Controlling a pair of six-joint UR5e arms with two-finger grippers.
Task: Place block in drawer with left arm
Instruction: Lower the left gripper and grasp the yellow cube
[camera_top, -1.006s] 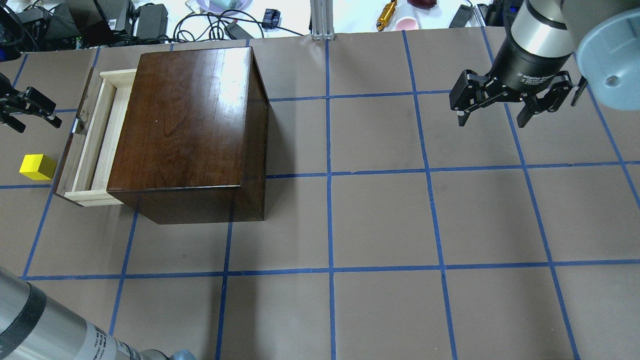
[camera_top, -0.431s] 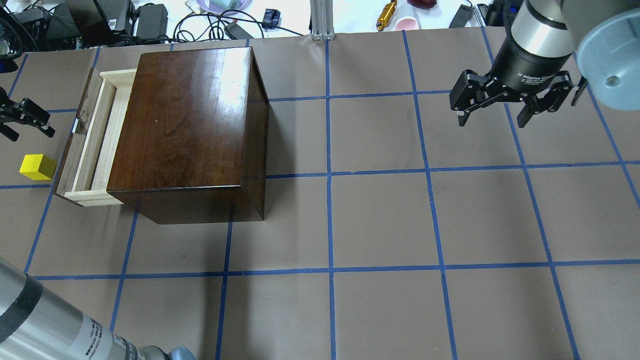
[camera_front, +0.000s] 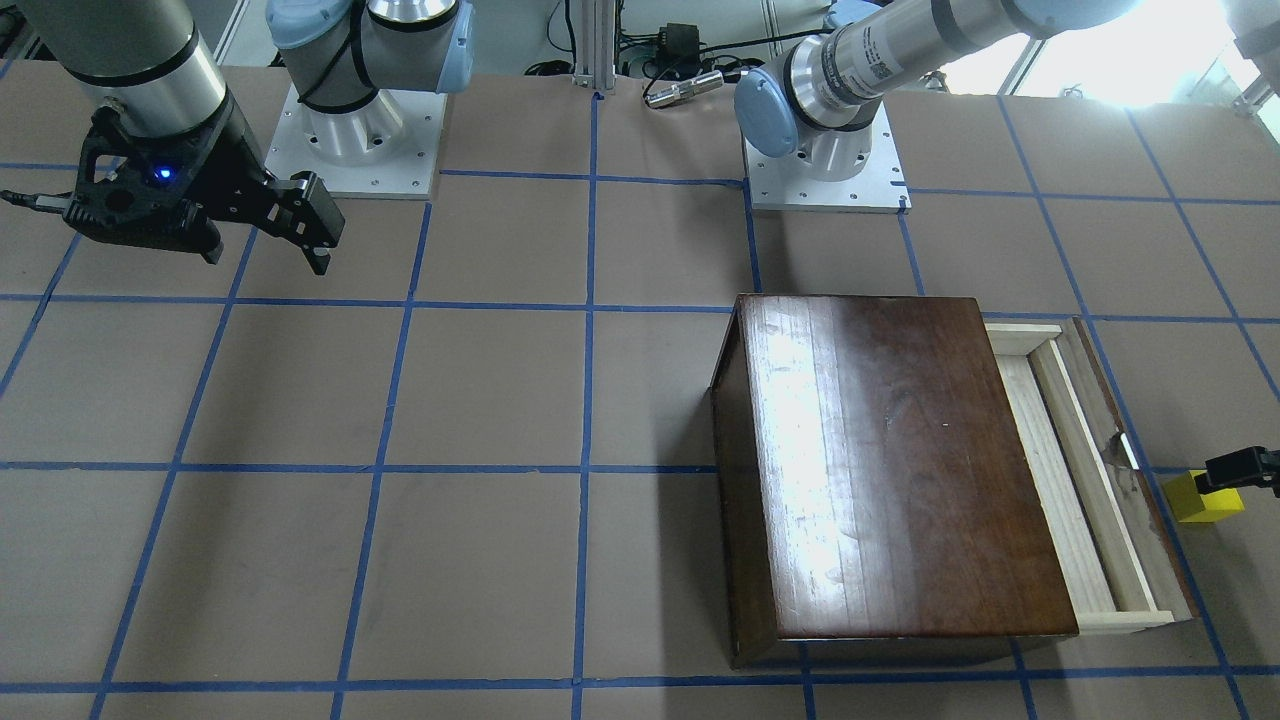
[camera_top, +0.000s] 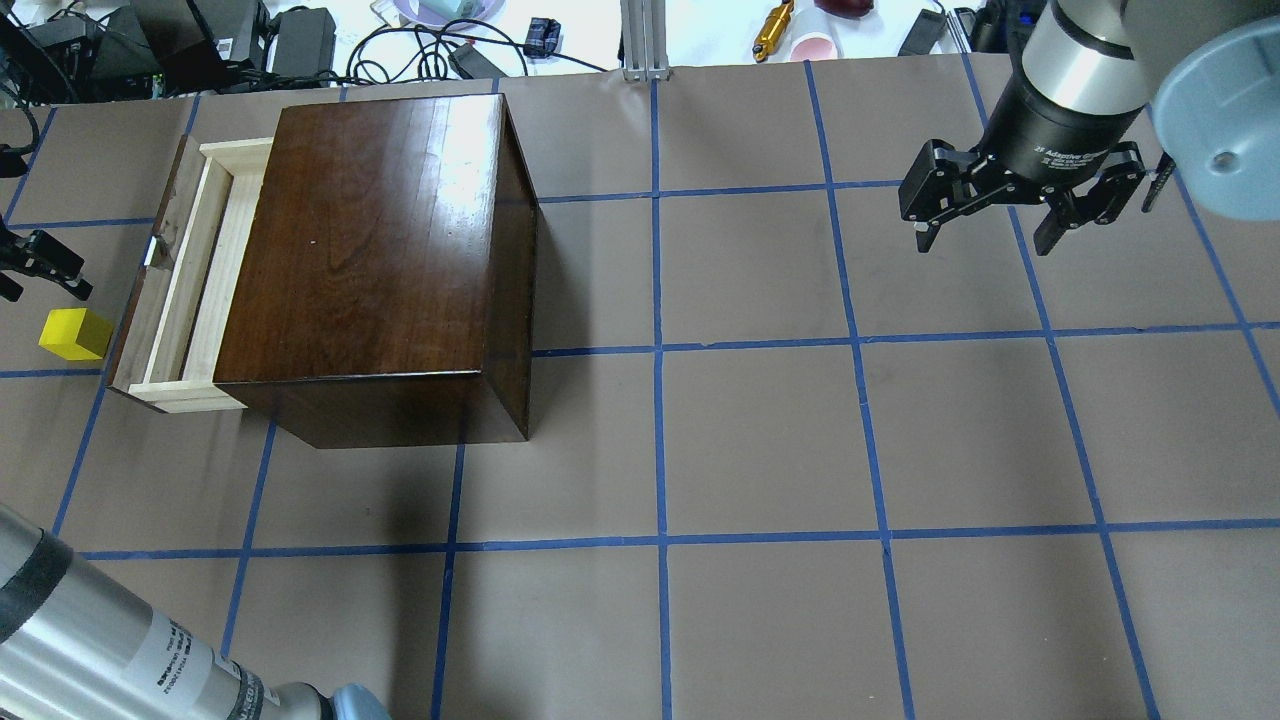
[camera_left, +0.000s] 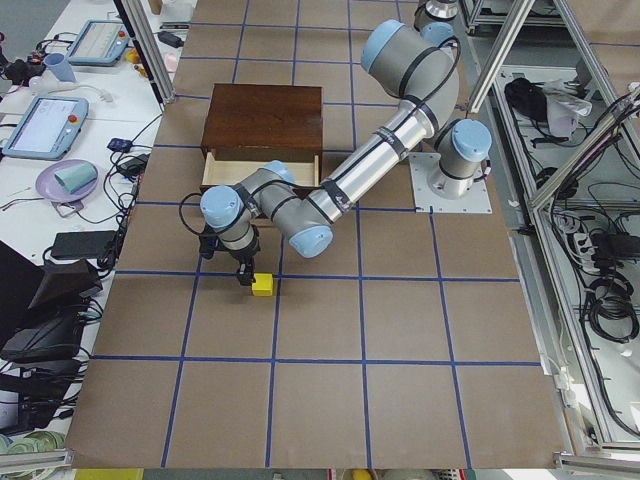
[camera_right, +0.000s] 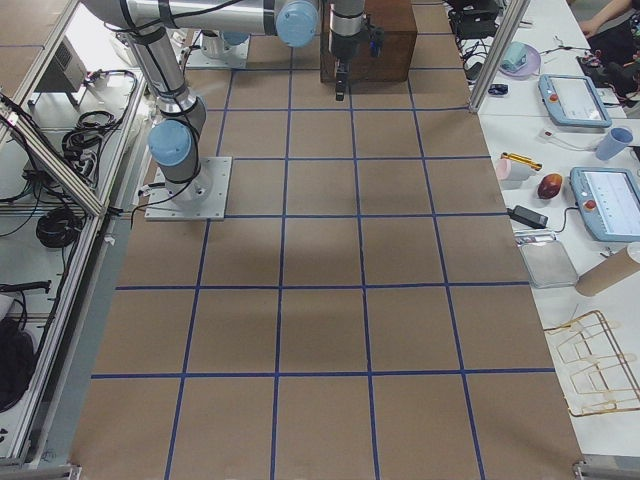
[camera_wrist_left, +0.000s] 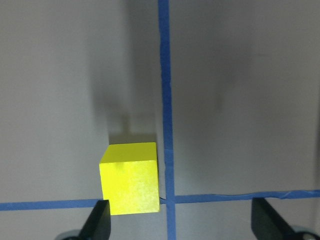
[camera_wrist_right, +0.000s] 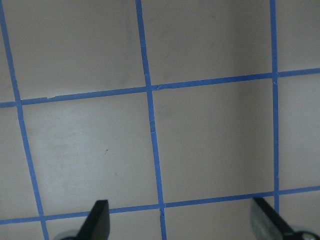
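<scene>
The yellow block (camera_top: 75, 334) lies on the table just left of the open drawer (camera_top: 190, 280) of the dark wooden box (camera_top: 380, 250). My left gripper (camera_top: 40, 275) hovers above the table just beyond the block, open and empty. In the left wrist view the block (camera_wrist_left: 130, 177) sits close to the left fingertip (camera_wrist_left: 100, 222), left of the midline of the open gripper (camera_wrist_left: 182, 222). The front view shows the block (camera_front: 1200, 497) beside the drawer (camera_front: 1080, 480), partly behind a left finger (camera_front: 1238, 468). My right gripper (camera_top: 985, 240) is open and empty, high at the far right.
The table is brown with a blue tape grid; a tape crossing (camera_wrist_left: 167, 197) lies right beside the block. Cables, power bricks and small items lie on the white bench (camera_top: 300, 40) beyond the far edge. The right wrist view shows only taped table (camera_wrist_right: 155, 130).
My left gripper has moved nearer and further left in the overhead view, closing in over the block. The block, drawer and right arm have not moved.
</scene>
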